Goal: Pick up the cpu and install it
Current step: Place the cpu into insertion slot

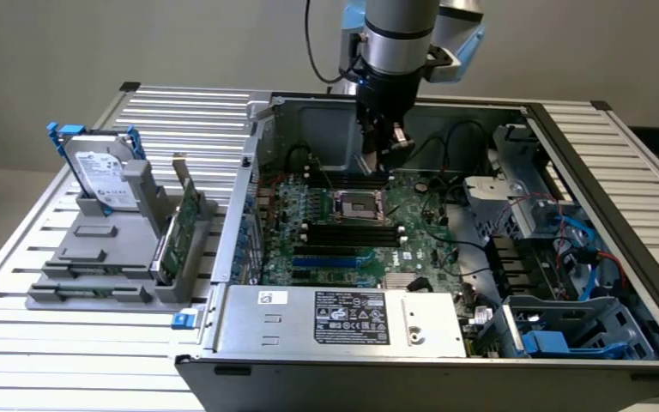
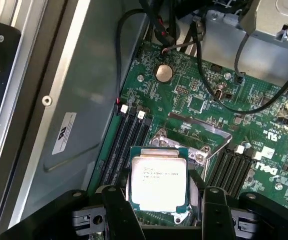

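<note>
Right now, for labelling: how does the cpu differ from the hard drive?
The cpu is held by the gripper over the motherboard; the hard drive stands upright in a grey stand outside the case. The cpu's top is bare printed metal; the hard drive carries a white label and blue brackets. Both are silvery.

The arm is a smooth silver-grey tube with a thin black ring round it, a pale blue-grey cap on the joint housing at the exterior view's right, and a black cable looping beside it. Below, it narrows to a black wrist section with a small red mark, ending in the black gripper. In the wrist view, two matte black fingers are flanked by grey blocks with round screws.
</note>
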Controlling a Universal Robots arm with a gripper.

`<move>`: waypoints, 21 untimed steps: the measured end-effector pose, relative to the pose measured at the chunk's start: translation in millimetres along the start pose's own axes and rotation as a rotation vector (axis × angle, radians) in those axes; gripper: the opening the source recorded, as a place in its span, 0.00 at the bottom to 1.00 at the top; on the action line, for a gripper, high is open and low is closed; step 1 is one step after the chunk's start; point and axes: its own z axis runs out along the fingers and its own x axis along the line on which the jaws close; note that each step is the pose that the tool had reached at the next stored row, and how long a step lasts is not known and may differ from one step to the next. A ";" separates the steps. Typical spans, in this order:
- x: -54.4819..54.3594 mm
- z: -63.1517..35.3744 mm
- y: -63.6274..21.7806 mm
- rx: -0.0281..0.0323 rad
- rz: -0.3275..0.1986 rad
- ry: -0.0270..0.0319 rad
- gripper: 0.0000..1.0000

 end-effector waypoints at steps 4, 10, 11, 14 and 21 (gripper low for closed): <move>1.1 2.7 -4.4 -0.0022 0.024 -0.0014 0.55; 1.8 9.7 -9.3 -0.0065 0.075 -0.0054 0.55; 1.8 11.0 -9.5 -0.0076 0.088 -0.0063 0.55; 1.4 15.2 -9.8 -0.0116 0.134 -0.0091 0.55; 1.2 20.8 -10.9 -0.0206 0.235 -0.0147 0.55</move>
